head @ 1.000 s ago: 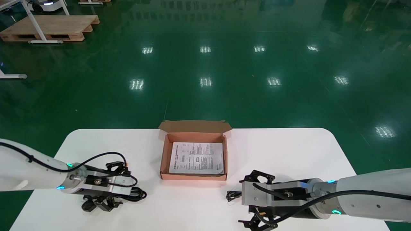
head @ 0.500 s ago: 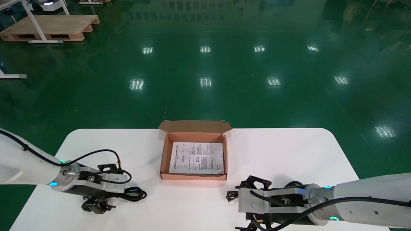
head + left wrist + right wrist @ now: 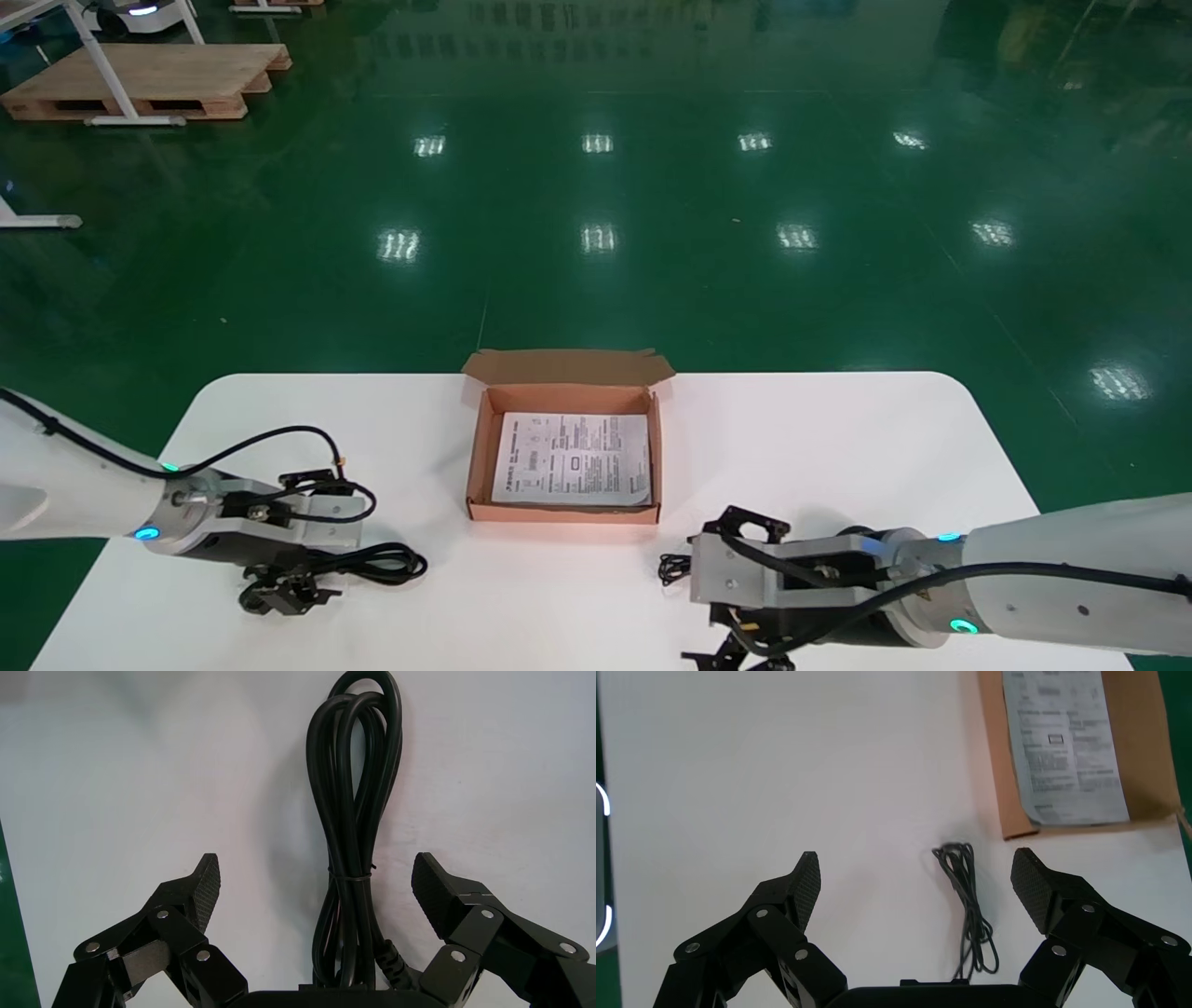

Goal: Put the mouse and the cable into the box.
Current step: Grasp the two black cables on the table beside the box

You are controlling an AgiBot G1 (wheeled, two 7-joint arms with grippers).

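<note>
Clearly the cable, a thick black bundle tied at its waist, lies on the table to the left of the box, apart from it. The left gripper hangs low over it with jaws wide, one on each side of the tie, placed to close across the strands. Right of the box lies a thin cord, likely the mouse's; the mouse itself I cannot find. The right gripper, also spread wide, straddles that cord. The box holds only a sheet.
</note>
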